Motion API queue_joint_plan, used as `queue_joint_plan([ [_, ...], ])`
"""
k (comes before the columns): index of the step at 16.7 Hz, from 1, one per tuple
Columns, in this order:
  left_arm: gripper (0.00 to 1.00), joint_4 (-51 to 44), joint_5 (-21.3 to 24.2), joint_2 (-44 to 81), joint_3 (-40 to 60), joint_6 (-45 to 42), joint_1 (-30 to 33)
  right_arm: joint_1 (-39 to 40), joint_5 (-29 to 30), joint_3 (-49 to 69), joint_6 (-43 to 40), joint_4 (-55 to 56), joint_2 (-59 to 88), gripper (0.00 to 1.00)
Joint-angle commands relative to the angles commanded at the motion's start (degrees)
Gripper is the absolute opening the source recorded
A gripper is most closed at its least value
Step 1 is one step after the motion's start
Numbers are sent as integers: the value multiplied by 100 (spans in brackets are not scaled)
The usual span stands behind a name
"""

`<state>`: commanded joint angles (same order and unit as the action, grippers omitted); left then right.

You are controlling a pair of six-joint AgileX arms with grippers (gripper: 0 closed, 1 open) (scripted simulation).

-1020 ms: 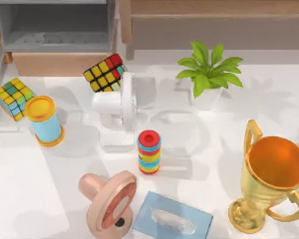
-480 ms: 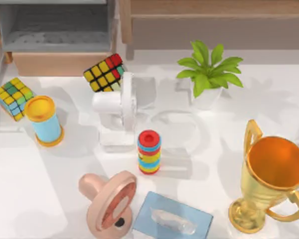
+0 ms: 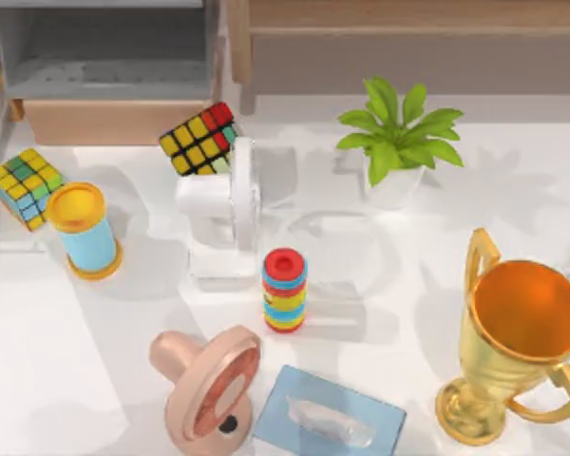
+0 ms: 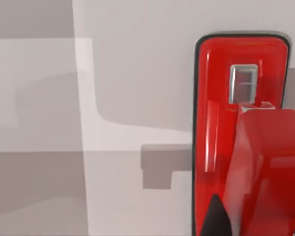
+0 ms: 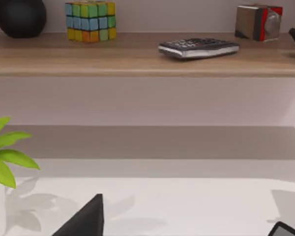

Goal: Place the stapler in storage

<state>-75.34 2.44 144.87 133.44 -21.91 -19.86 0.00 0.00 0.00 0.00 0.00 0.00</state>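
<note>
Table [image 3: 513, 190]: white, as I saw it from above.
Left side: two colour cubes [image 3: 199, 139] [image 3: 25, 186], blue canister [image 3: 85, 231].
Centre: white fan [image 3: 224, 207], ring stack [image 3: 284, 290].
Front: tissue box [image 3: 329, 416], pink object [image 3: 209, 385].
Right: potted plant [image 3: 397, 142], gold trophy [image 3: 513, 337].

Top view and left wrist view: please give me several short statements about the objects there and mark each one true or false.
1. The ring stack stands upright on the table. True.
2. The storage already holds the stapler. False: its speckled floor is bare, and the stapler appears in the left wrist view, on a pale surface.
3. The plant stands at the top view's left side. False: it stands right of the middle.
4. Two colour cubes are on the table. True; the other cube is at the left edge.
5. The trophy lies on its side. False: it stands upright.
</note>
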Motion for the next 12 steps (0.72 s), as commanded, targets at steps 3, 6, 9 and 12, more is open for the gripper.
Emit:
queue_joint_plan([
  [3,75,0,0,0,0,0,0,0,0,0,0,0,0,100],
  [6,98,0,0,0,0,0,0,0,0,0,0,0,0,100],
  [9,100,0,0,0,0,0,0,0,0,0,0,0,0,100],
  [12,100,0,0,0,0,0,0,0,0,0,0,0,0,100],
])
